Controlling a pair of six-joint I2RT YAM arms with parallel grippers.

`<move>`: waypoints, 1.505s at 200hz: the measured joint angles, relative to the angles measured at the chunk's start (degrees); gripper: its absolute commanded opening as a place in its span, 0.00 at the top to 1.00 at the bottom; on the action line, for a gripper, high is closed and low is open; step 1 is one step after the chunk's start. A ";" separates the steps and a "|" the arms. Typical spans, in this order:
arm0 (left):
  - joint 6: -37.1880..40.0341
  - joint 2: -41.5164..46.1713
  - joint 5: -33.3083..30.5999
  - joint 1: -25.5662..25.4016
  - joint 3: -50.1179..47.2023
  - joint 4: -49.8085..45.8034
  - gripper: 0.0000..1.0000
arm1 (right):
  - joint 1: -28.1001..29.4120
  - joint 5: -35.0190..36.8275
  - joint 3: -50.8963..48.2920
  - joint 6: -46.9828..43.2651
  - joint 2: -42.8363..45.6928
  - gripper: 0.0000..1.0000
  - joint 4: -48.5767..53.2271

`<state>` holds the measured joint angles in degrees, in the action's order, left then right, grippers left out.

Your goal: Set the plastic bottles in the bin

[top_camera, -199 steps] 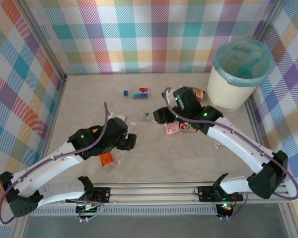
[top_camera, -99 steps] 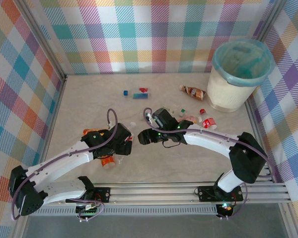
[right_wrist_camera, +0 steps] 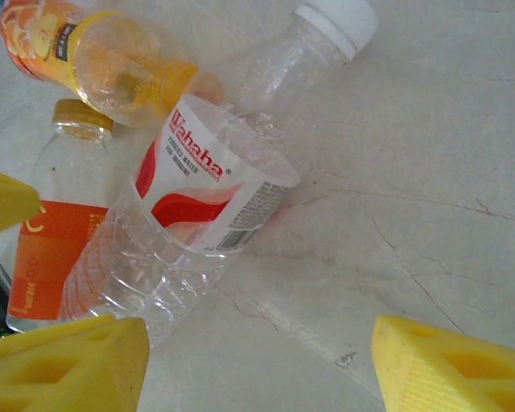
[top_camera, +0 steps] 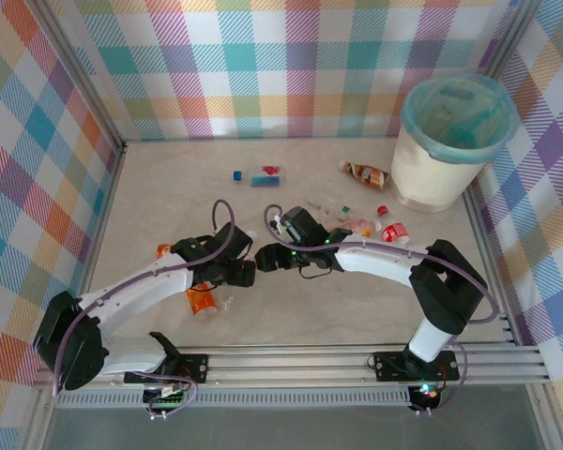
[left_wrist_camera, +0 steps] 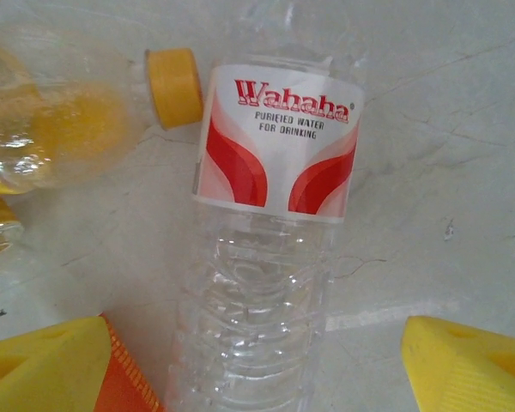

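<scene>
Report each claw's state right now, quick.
Left claw: open, astride the Wahaha water bottle, not gripping it.
Right claw: open, holding nothing.

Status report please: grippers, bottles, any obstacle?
Left gripper open, astride Wahaha bottle. Right gripper open, beside it. Orange juice bottle lies against it. Bin far right.

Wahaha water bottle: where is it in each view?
Left wrist: Wahaha bottle centre, running bottom to top.
Right wrist: bottle diagonal, left of centre, white cap upper right.
Top external: where left gripper meets right gripper; too faint to pick out.
Landmark: orange-tinted bottle beside its label.
</scene>
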<state>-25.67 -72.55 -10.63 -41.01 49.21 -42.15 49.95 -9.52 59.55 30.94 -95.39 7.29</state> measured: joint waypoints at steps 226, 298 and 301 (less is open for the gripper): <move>6.23 -3.67 5.31 1.05 -1.38 3.30 0.38 | -3.50 7.37 -4.11 -4.22 16.02 0.29 6.95; 12.39 21.46 10.97 -1.01 -1.40 5.25 0.41 | -3.50 5.46 -2.73 -7.21 28.09 0.22 6.78; 12.85 22.60 11.26 -1.25 -1.40 5.51 0.41 | -3.50 5.05 -2.73 -7.28 28.46 0.22 6.27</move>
<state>-12.82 -49.95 0.62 -42.26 47.81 -36.64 46.46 -4.47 56.82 23.66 -66.94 13.56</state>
